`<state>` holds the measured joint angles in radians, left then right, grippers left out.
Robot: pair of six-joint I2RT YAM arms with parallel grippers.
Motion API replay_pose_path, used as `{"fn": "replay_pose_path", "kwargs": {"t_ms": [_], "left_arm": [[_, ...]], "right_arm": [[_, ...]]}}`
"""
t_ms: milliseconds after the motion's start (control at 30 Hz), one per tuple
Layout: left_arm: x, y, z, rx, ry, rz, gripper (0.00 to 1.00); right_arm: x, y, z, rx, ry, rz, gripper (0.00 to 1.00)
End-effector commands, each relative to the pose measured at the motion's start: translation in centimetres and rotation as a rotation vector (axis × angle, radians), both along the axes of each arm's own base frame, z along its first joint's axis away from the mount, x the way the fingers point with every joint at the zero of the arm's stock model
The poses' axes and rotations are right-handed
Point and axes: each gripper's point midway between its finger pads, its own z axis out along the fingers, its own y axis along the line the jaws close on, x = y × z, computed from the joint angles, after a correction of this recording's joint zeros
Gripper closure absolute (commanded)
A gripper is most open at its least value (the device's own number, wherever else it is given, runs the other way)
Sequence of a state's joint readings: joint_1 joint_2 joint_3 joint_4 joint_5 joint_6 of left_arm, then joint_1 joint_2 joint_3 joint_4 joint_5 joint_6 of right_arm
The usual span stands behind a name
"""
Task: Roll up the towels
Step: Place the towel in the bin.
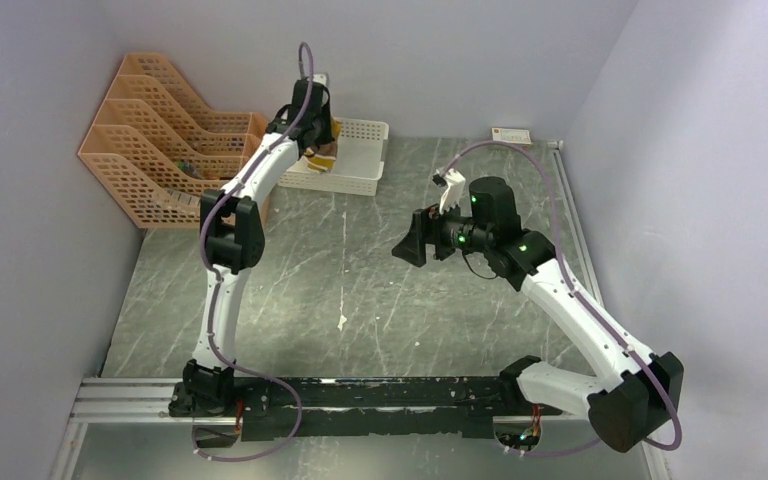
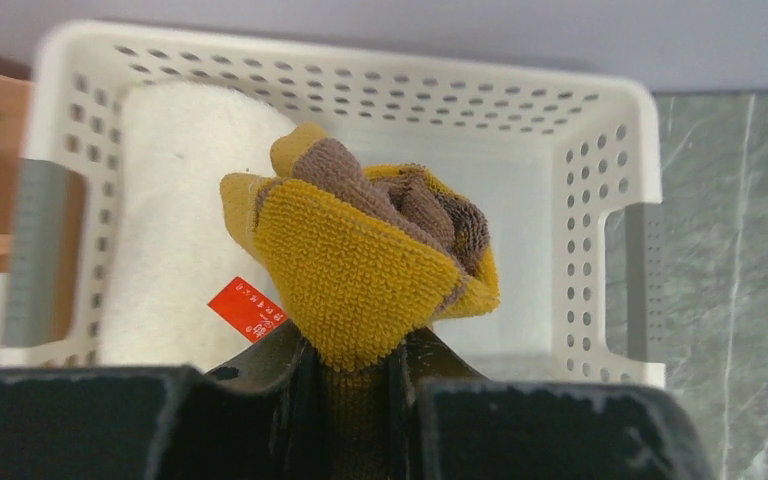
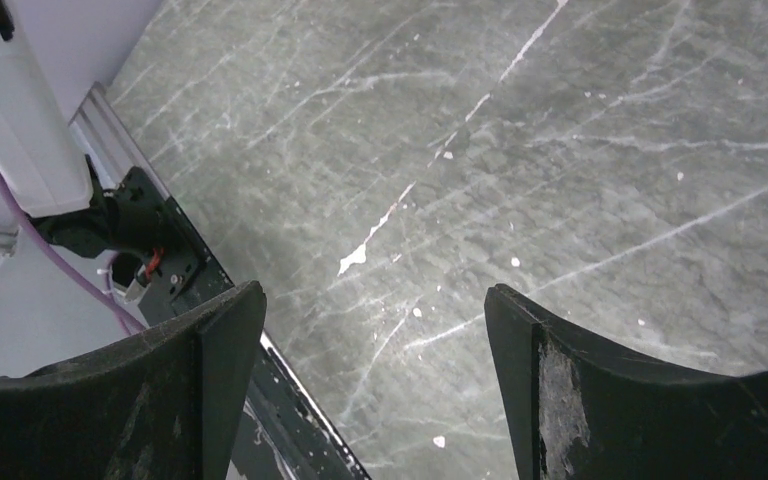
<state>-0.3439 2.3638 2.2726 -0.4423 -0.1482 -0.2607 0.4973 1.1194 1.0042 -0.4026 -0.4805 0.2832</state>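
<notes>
My left gripper (image 2: 357, 372) is shut on the rolled brown and mustard-yellow towel (image 2: 360, 250) and holds it over the white lattice basket (image 2: 600, 130). The cream-white towel (image 2: 180, 200) lies rolled in the basket's left side, with a red tag on it. In the top view the left gripper (image 1: 318, 140) is at the basket (image 1: 365, 160) at the back, with the brown and yellow towel (image 1: 326, 150) under it. My right gripper (image 1: 410, 245) hangs open and empty above the middle of the table; in its wrist view (image 3: 375, 340) only bare marble shows between the fingers.
Orange lattice file racks (image 1: 160, 130) stand at the back left, next to the basket. Grey walls close in the left, back and right. A small white box (image 1: 512, 135) lies at the back right. The black base rail (image 1: 380, 395) runs along the near edge.
</notes>
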Motion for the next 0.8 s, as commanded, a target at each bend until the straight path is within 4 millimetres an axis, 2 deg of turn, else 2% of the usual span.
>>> {"fn": "replay_pose_path", "kwargs": {"t_ms": [0,167,267,333,367,500,567,633,767], "left_arm": [[1.7,-2.6,0.4,-0.083,-0.088,-0.091,0.90],[2.1,-3.8,-4.4,-0.104,-0.027,-0.109,0.91],[2.3,-3.0,-6.8,-0.052,-0.015,-0.067,0.91],[2.5,-2.3,-7.5,-0.028,-0.027,-0.043,0.91],[2.6,-2.1,-7.8,-0.019,-0.033,-0.035,0.91],[3.4,-1.7,-8.0,0.012,-0.059,-0.017,0.88],[3.9,-1.7,-8.0,0.024,-0.066,-0.022,0.78],[4.3,-1.6,-7.6,0.040,-0.076,-0.027,0.61],[4.4,-1.1,-5.6,0.066,-0.108,-0.030,0.50]], "right_arm": [[-1.0,-1.3,0.0,-0.060,-0.003,-0.005,0.19],[-1.5,-1.7,-0.5,-0.069,0.007,-0.005,0.19],[-1.9,-1.8,-0.5,-0.073,0.007,-0.002,0.19],[-2.1,-2.0,-0.4,-0.077,0.003,-0.003,0.19],[-2.4,-2.3,-1.3,-0.090,0.019,-0.004,0.19],[-2.9,-2.5,-1.9,-0.103,0.038,0.004,0.19],[-3.2,-2.6,-2.0,-0.106,0.045,0.007,0.18],[-3.5,-2.8,-2.1,-0.110,0.050,0.006,0.18],[-3.9,-3.3,-2.2,-0.122,0.050,-0.006,0.18]]}}
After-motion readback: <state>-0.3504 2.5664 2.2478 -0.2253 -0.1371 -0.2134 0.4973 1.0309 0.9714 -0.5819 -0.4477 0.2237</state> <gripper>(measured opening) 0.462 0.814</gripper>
